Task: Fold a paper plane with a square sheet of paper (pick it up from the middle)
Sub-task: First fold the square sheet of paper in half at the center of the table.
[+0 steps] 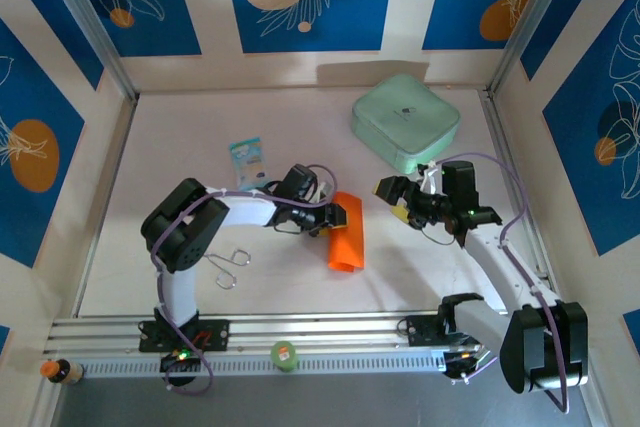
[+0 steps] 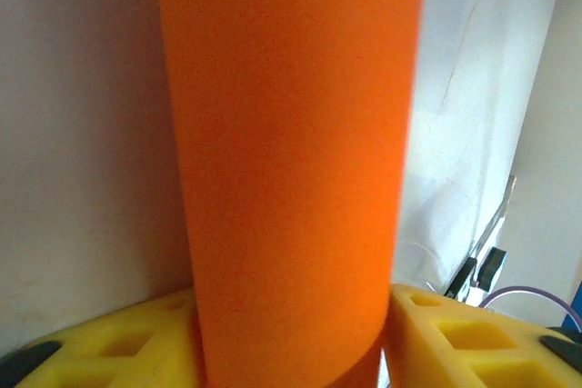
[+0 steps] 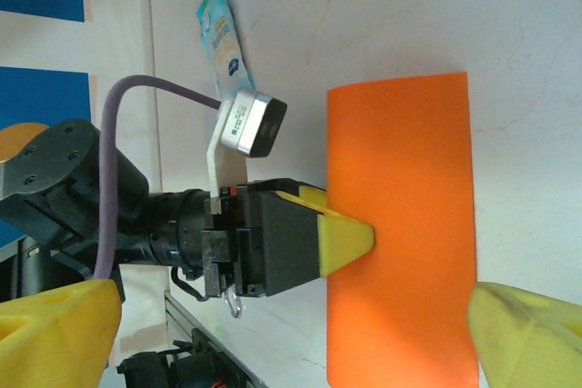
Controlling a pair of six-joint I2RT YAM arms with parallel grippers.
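The square sheet of paper (image 1: 347,244) (folded narrow) lies mid-tabletop (image 1: 200,127), its middle between the fingers of the left gripper (image 1: 338,217); whether they pinch it I cannot tell. The right gripper (image 1: 392,201) hangs just beside it, spread wide, empty.

Open table (image 1: 170,137) far left and near centre. The left arm (image 1: 240,212) sprawls across the middle, the mint-green box (image 1: 405,122) blocks far right, and a blue-and-white packet (image 1: 246,161) and wire hook (image 1: 230,265) dot the left.
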